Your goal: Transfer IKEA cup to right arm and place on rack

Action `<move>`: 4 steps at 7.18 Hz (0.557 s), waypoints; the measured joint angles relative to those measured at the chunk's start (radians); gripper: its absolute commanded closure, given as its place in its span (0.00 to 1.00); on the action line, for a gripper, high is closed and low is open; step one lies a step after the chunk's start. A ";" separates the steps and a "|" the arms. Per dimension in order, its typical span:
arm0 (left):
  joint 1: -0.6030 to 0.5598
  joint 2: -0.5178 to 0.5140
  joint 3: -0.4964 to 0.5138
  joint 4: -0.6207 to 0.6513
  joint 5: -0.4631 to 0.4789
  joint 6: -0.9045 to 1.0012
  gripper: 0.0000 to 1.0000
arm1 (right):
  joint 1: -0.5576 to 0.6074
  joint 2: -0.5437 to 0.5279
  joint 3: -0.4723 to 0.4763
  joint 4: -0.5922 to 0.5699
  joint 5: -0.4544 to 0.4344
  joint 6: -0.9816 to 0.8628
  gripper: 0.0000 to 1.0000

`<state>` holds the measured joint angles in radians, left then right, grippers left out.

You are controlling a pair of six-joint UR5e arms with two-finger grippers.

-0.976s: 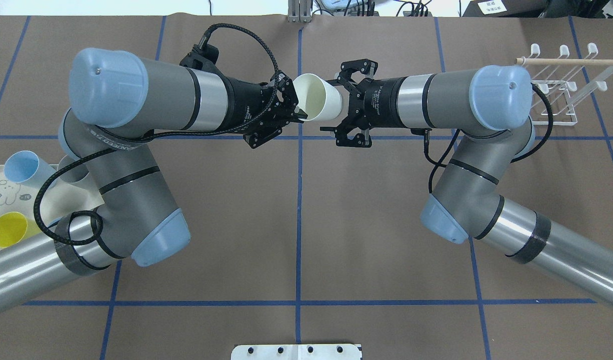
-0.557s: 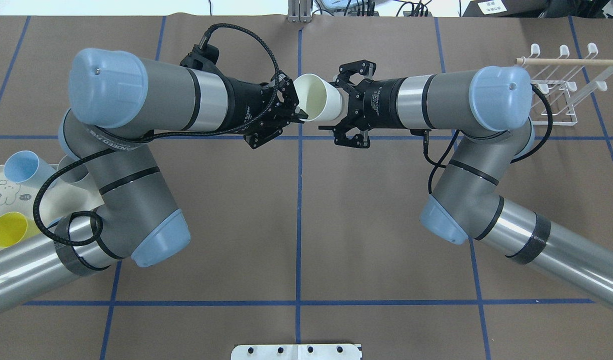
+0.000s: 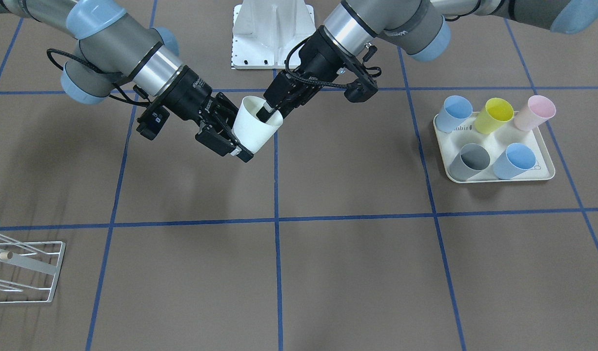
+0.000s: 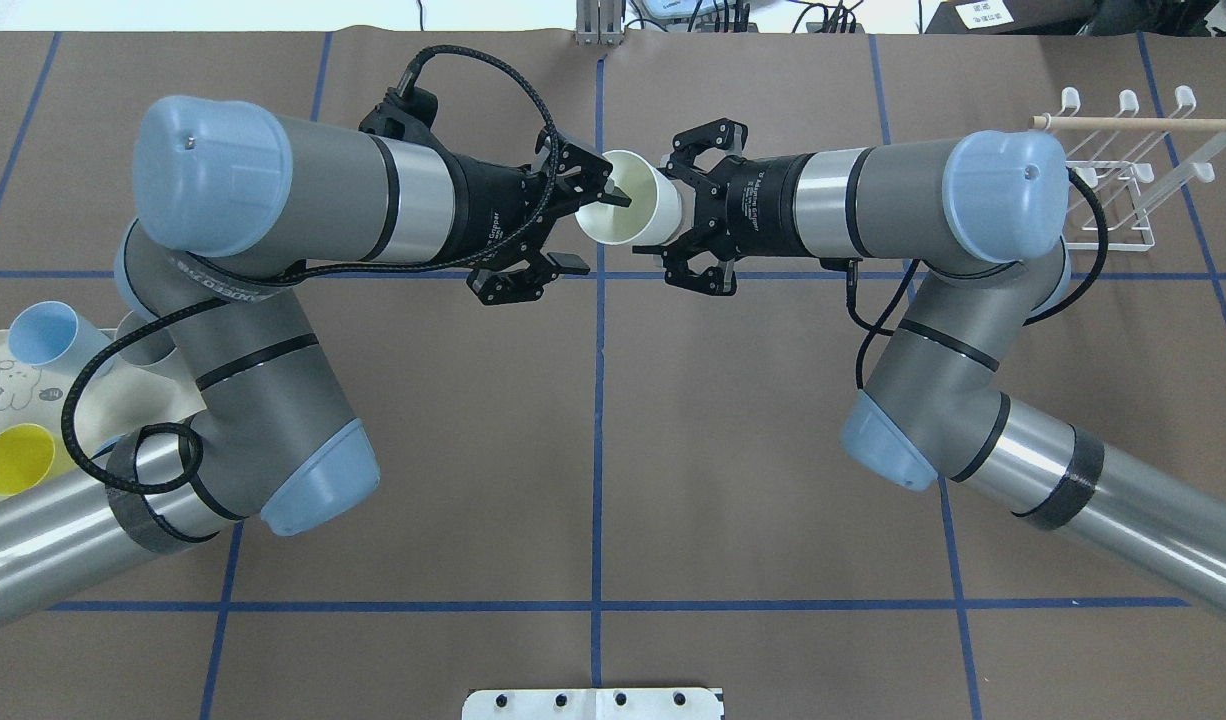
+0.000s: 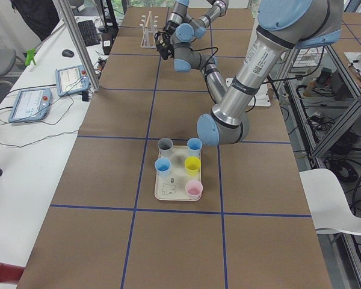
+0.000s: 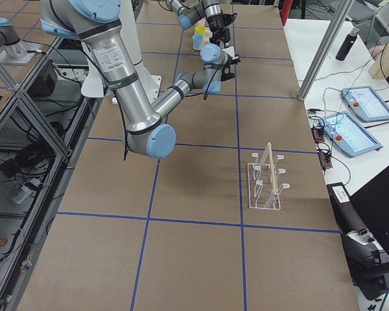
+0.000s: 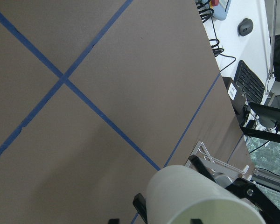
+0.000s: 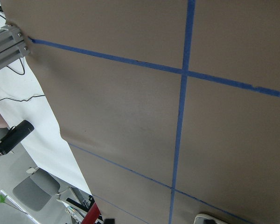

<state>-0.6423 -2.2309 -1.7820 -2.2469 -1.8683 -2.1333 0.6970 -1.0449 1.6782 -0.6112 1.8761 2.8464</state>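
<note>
Brown paper-topped table (image 4: 733,450) ruled into squares by blue tape (image 4: 598,450), flanked in the side views by a white bench (image 5: 30,162) carrying tablets (image 5: 29,103) and cables. Left arm (image 4: 303,210) and right arm (image 4: 903,200) reaching toward each other above the table's far half.

Cream tray (image 3: 543,171) well behind the left gripper, near that arm's elbow. Mostly hidden under the arm from overhead, shown whole from the front with five coloured cups (image 3: 494,116). White wire rack (image 4: 1123,175) with a wooden dowel well behind the right gripper, past the elbow. Cut off at the frame edge from the front.

White IKEA cup (image 4: 638,205) in mid-air between the two grippers, lying sideways, mouth toward the left gripper. Right gripper (image 4: 673,208) clamped on the cup's base end, one finger on each side. Left gripper (image 4: 601,232) spread apart, one fingertip just inside the cup's mouth, the other outside the rim and apart from it. Contact between the inner fingertip and the cup wall too fine to tell.

Both grippers too small to judge in the side views. Left wrist camera: cup's outer wall at the bottom edge, cut off. Right wrist camera: mostly table and tape.
</note>
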 measured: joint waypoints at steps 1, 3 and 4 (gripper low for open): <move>-0.003 0.005 -0.005 0.001 -0.001 0.005 0.00 | 0.012 -0.007 0.008 -0.002 0.000 -0.029 0.85; -0.012 0.014 -0.017 0.005 0.001 0.012 0.00 | 0.076 -0.083 0.036 -0.007 0.004 -0.181 0.87; -0.015 0.015 -0.019 0.005 0.002 0.014 0.00 | 0.115 -0.154 0.057 -0.009 0.007 -0.314 0.87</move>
<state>-0.6574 -2.2158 -1.8011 -2.2415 -1.8658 -2.1195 0.8121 -1.1985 1.7356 -0.6203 1.8830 2.5324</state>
